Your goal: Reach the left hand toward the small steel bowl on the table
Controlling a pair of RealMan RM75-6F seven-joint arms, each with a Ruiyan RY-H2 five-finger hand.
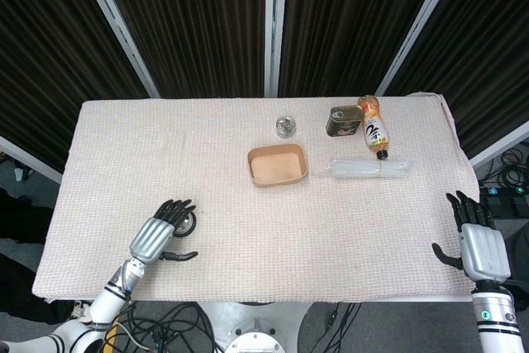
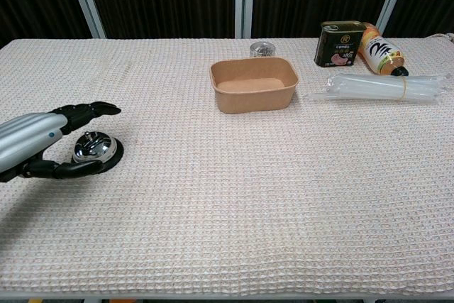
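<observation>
A small silver container (image 1: 285, 126) (image 2: 262, 49) stands at the back of the table, just behind the brown paper tray (image 1: 278, 164) (image 2: 254, 84). My left hand (image 1: 157, 236) (image 2: 42, 140) hovers at the front left, right at the small steel bowl, open with fingers pointing right and holding nothing. Its fingers reach over the domed silver bowl on a black base, and its thumb lies in front of the bowl. My right hand (image 1: 479, 245) is open at the table's front right edge, seen only in the head view.
At the back right stand a dark tin can (image 1: 342, 121) (image 2: 340, 44), a lying sauce bottle (image 1: 374, 127) (image 2: 381, 54) and a clear plastic sleeve (image 1: 369, 169) (image 2: 379, 88). A beige woven cloth (image 1: 248, 245) covers the table.
</observation>
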